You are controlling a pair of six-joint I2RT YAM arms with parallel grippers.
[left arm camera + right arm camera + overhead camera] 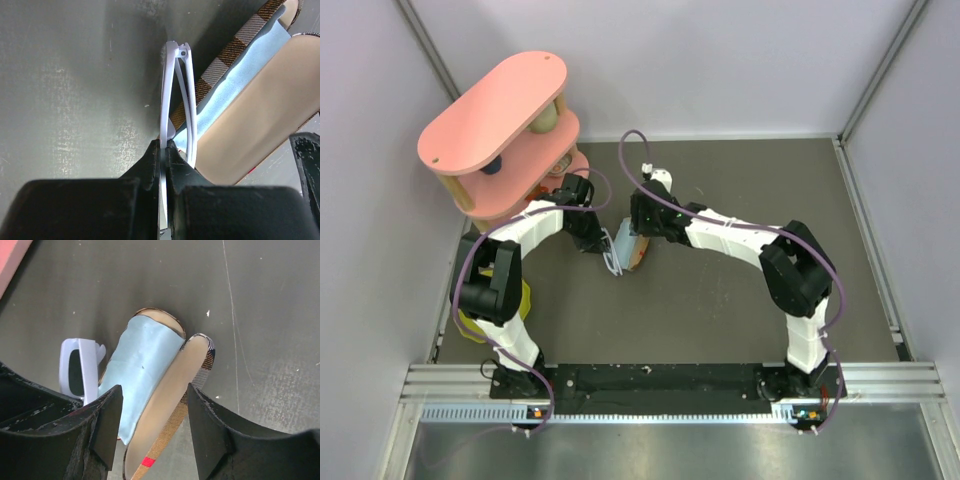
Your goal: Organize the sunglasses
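The white sunglasses (178,85) are folded, and my left gripper (165,145) is shut on their frame, holding them on edge against the left side of the open brown plaid case (250,125). A light blue cloth (235,80) lies inside the case. In the right wrist view my right gripper (154,395) is open, its jaws astride the case (175,405) and cloth (140,365) without touching them, with the sunglasses (80,371) at the left. From above, both grippers, left (603,248) and right (638,235), meet over the case (638,252) and sunglasses (613,262).
A pink three-tier shelf (505,110) holding small objects stands at the back left, close behind the left arm. A yellow object (525,300) lies by the left arm's elbow. The dark table (740,310) is walled on three sides.
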